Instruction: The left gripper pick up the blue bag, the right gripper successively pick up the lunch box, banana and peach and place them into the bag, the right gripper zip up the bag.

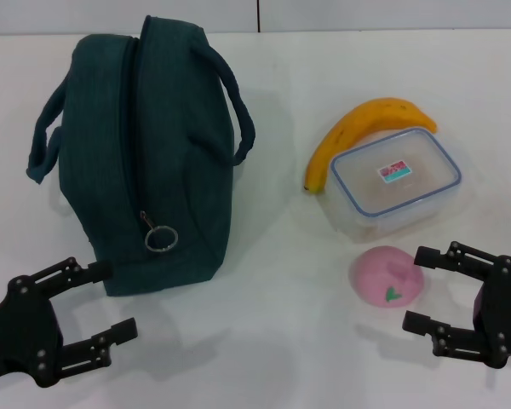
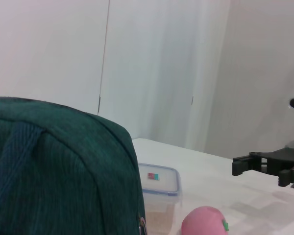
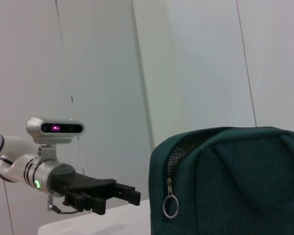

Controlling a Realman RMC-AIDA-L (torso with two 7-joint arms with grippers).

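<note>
- The blue bag (image 1: 145,153) is standing upright on the white desk (image 1: 264,341), toward the robot's left; it is dark teal fabric with two loop handles, its top zip is running closed and a ring pull (image 1: 161,238) is hanging at the near end.
- The lunch box (image 1: 395,180) is sitting to the bag's right, clear with a blue-rimmed lid and a small red-green label.
- The banana (image 1: 358,135) is lying against the box's far side.
- The peach (image 1: 387,275) is resting just in front of the box, pink with a green leaf mark.
- The left gripper (image 1: 94,311) is hovering low near the bag's front corner, fingers apart and empty.
- The right gripper (image 1: 426,290) is hovering beside the peach, fingers spread, gripping nothing.
</note>
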